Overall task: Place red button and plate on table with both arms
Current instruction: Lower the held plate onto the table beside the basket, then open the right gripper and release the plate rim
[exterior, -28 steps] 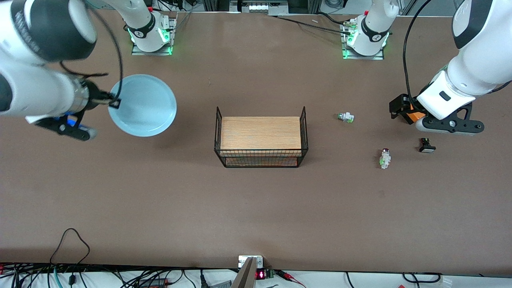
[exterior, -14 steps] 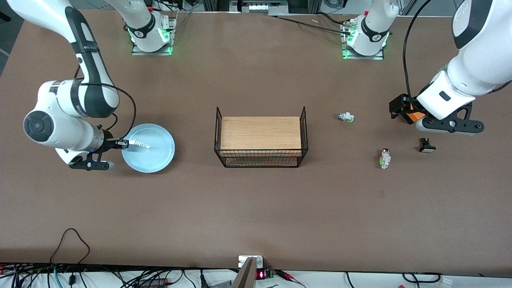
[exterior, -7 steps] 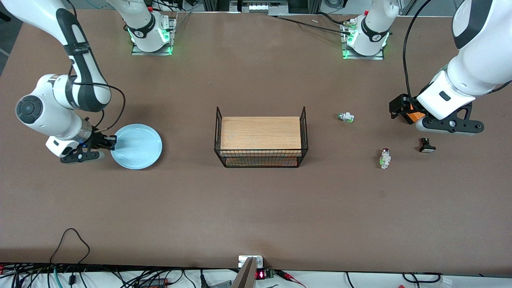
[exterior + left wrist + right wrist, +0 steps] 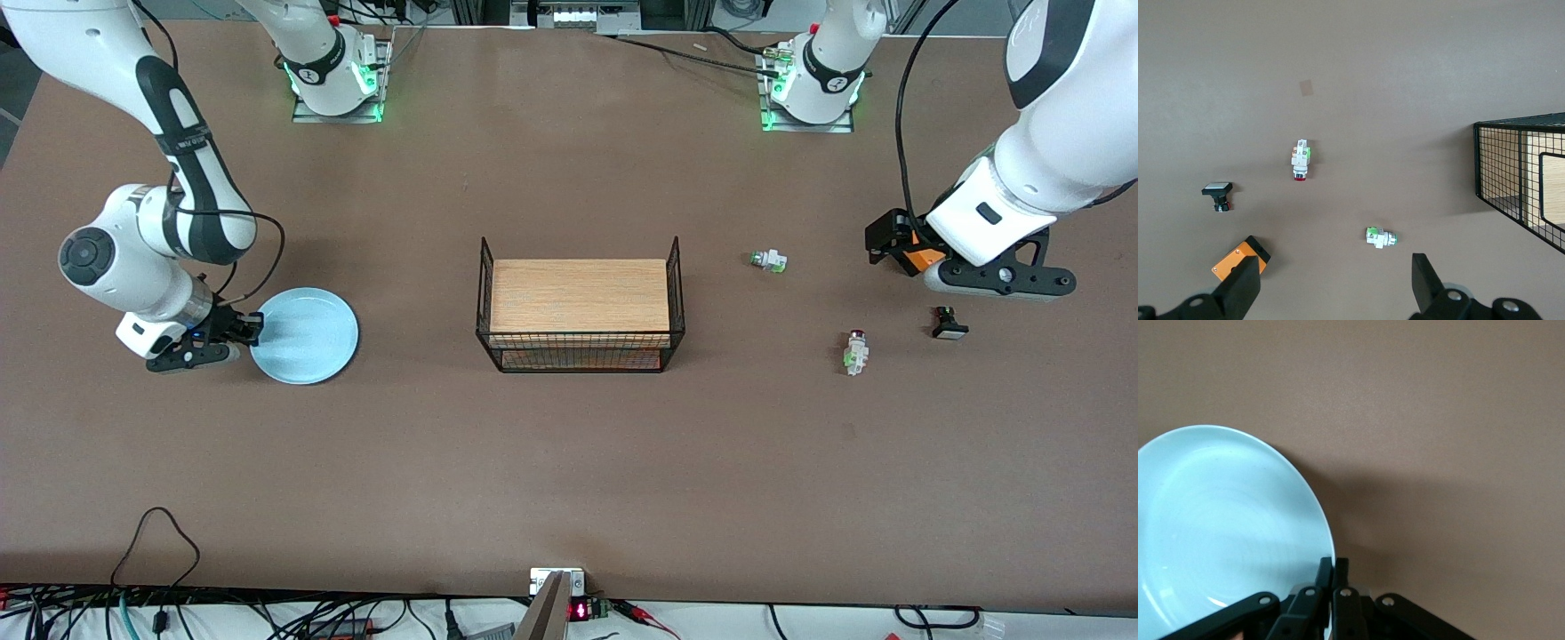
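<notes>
Right gripper (image 4: 252,330) clamps plate (image 4: 307,336) rim, plate low over table (image 4: 569,462): you release next. Left gripper (image 4: 1331,283) waits, jaws spread, red button (image 4: 1300,159) ahead of them

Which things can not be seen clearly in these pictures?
- Plate: whether it already lies flat on the table; both views leave this open.
- Right claw: its body is cut off by the right wrist view's edge; only the fingers pinching the plate's rim show.
- Left claw: in the front view the arm covers its fingers.
- Red button: too small for details.
</notes>
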